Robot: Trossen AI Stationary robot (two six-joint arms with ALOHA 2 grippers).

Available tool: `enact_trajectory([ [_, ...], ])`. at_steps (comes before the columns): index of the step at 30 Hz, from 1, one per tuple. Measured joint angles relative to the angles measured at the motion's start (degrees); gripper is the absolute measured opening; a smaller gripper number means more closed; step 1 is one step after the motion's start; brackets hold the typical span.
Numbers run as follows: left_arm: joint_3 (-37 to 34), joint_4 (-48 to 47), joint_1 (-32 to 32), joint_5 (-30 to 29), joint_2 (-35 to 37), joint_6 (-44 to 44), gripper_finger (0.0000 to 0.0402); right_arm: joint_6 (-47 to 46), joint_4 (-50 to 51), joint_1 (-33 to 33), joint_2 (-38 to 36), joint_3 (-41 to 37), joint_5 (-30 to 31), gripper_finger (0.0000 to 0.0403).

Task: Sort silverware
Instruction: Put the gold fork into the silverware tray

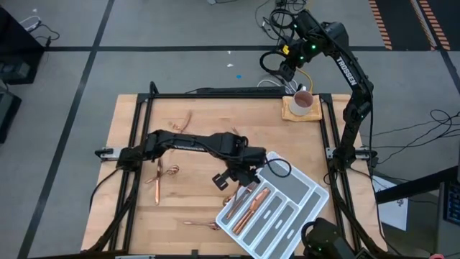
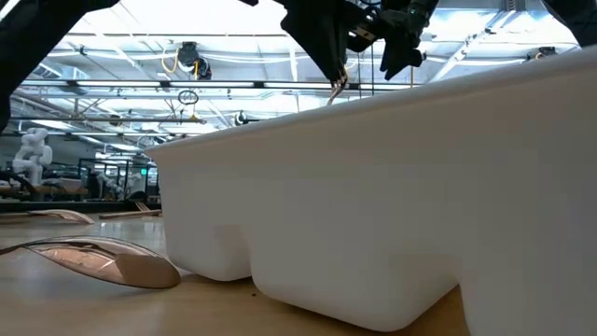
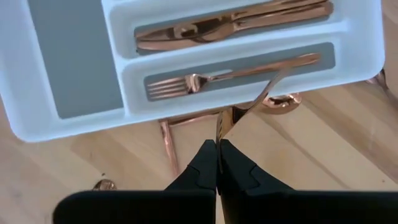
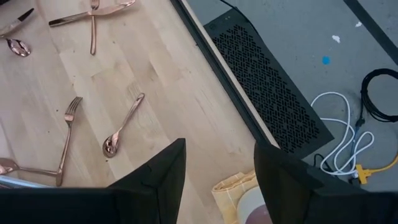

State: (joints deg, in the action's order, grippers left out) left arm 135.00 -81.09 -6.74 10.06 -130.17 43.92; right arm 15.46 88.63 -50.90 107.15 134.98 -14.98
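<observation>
A white divided tray (image 1: pixel 310 188) lies slantwise at the table's near right. One of its compartments holds copper knives (image 3: pixel 230 22) and another holds a fork (image 3: pixel 186 84). My left gripper (image 1: pixel 241 181) hangs over the tray's left end, shut on a slim copper piece of silverware (image 3: pixel 249 107); I cannot tell which kind it is. More silverware lies flat on the wood: pieces (image 1: pixel 158 176) at the left, a spoon (image 3: pixel 280 99) beside the tray, and a fork (image 4: pixel 68 134). My right gripper (image 4: pixel 217 165) waits open, high over the far right corner. My left gripper pinches one end of the copper piece (image 3: pixel 219 127) between its two shut fingertips, coming from above and pointing down. The piece hangs below the fingers (image 2: pixel 336 86), lifted clear, and its free end reaches out over the tray's edge by the fork compartment.
A white mug (image 1: pixel 302 102) stands on a beige mat at the far right corner, under my right arm. A black metal frame (image 1: pixel 136 129) borders the table top. A spoon (image 2: pixel 112 261) lies close to the tray's near side.
</observation>
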Motion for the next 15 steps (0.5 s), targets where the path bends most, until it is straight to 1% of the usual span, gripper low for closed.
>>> enact_trajectory([
  [4,0.0,0.04,-0.75,1.39,0.02,0.15,0.0,0.0,-0.03,0.05,0.0,0.0,-0.09,0.0176],
  [7,0.01,0.07,-1.06,4.06,-0.44,1.6,0.0,-0.01,-0.05,0.05,0.0,0.0,-0.09,0.0176],
  [15,-0.07,0.58,-1.26,3.53,-2.85,7.88,0.0,-0.44,-0.1,0.17,0.0,0.0,-0.12,0.0176],
])
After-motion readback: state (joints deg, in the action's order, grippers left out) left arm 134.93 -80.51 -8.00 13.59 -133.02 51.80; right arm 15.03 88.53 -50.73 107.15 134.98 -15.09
